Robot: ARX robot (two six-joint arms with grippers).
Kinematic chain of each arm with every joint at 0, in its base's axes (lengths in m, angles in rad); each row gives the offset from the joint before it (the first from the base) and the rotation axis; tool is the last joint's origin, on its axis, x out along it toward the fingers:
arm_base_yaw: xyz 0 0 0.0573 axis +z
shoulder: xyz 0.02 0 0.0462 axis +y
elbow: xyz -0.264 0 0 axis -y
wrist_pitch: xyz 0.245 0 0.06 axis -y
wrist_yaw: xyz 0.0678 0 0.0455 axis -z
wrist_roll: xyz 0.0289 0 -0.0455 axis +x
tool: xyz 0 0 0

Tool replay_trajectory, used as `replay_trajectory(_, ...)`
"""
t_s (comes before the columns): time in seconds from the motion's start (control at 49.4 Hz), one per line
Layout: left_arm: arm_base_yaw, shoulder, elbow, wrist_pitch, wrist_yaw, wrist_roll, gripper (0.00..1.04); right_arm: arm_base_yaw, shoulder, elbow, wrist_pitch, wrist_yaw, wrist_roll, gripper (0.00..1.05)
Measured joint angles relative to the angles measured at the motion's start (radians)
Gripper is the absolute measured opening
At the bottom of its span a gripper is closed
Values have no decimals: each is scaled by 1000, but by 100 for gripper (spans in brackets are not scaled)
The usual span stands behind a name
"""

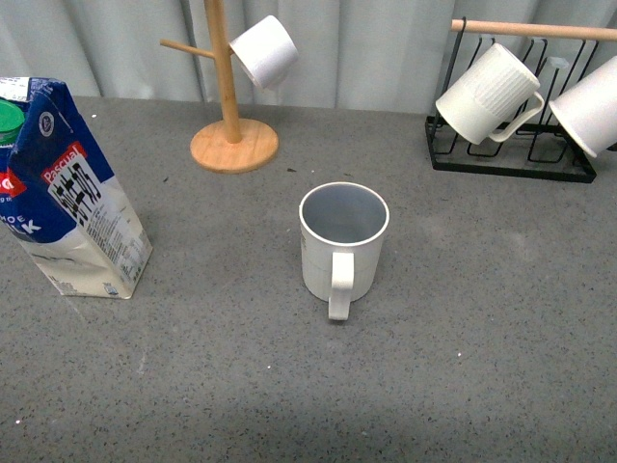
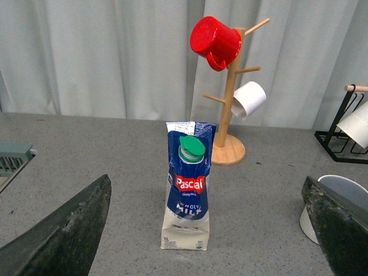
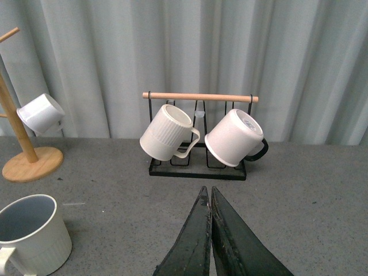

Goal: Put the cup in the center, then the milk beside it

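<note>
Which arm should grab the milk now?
Left. The milk stands on the robot's left, and the left gripper faces it, open. The right gripper is shut, pointing at the mug rack.

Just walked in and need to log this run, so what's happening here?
Nothing is held right now. The cup stands upright near the middle of the table, handle toward the robot, so that step looks done. The milk stands off to the left, apart from the cup. The left hand is open and faces the milk; the right hand is shut on nothing.
</note>
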Motion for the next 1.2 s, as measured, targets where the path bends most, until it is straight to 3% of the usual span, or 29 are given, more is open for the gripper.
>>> replay_trajectory(0.851,0,0,0,0,0,0,98,0,-305,0,-299,0,0,1)
replay_trajectory(0.952,0,0,0,0,-1,0,98,0,-449,1,-470,-2,0,1)
replay_trajectory(1.094,0,0,0,0,0,0,98,0,-475,1,-477,-3,0,1)
replay_trajectory(1.195,0,0,0,0,0,0,98,0,-475,0,-477,-3,-1,12)
